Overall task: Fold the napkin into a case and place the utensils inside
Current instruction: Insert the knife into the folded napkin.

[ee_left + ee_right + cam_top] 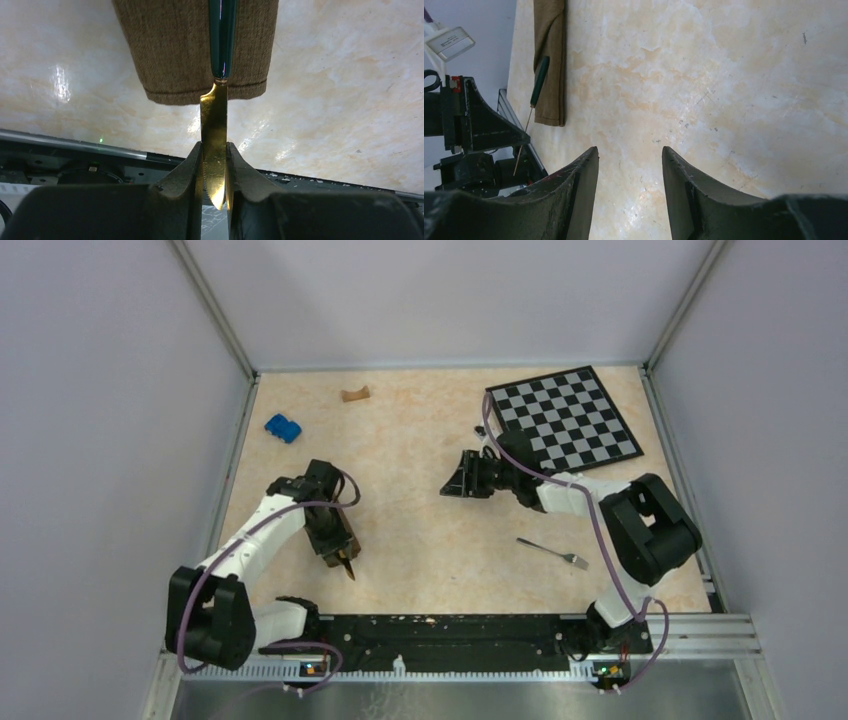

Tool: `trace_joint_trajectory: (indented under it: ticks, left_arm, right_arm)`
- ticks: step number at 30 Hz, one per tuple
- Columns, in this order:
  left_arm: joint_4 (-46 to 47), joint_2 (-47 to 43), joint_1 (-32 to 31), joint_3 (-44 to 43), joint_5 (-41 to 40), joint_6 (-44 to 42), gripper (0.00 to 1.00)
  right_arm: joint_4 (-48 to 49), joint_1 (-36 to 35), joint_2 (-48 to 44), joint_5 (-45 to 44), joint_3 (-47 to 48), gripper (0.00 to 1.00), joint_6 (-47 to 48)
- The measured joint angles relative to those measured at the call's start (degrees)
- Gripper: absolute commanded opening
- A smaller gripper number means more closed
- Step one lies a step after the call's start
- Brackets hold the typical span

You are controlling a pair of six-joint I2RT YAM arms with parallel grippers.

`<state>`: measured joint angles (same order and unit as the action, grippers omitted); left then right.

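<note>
Left wrist: tabletop [350, 75] carries the folded case [170, 50]. Left hand [215, 155] is clamped on the knife [214, 125] blade, with the handle lying over the case's end. Right hand [630, 155] has fingers apart above the tabletop. Fork [553, 552] lies well apart from the case, near the right arm.

case [170, 50]: matt woven cloth, coarse weave, stitched hem. knife [215, 135]: polished gold-tone metal blade, glossy dark-green handle. fork [553, 552]: bright metal. worktop [340, 100]: smooth, glossy, marble-look. right end effector [630, 155] fingers [574, 200]: matt black, grainy, scuffed.
</note>
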<state>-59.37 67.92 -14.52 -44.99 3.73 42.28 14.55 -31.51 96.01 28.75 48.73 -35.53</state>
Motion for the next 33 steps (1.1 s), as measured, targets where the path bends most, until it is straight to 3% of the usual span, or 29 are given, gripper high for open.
trace_joint_trajectory:
  ticks: [13,21,26,33]
  left_arm:
    - [4.7,9.5,4.3,-5.0,-0.9,-7.2,0.00]
    - [5.7,10.7,6.5,-5.0,-1.2,-9.5,0.00]
    - [6.5,11.0,7.3,-4.6,-0.6,-9.9,0.00]
    - [8.0,11.3,8.7,-4.2,-1.2,-10.8,0.00]
  right_arm:
    - [4.8,-1.7,1.3,5.0,-0.6,0.56,-2.0]
    - [16.2,-9.7,13.5,11.2,0.9,0.56,-12.3]
    - [23.1,-13.0,20.9,12.6,4.3,0.50,-19.1]
    - [25.0,-16.8,28.2,12.5,11.4,0.49,-23.8]
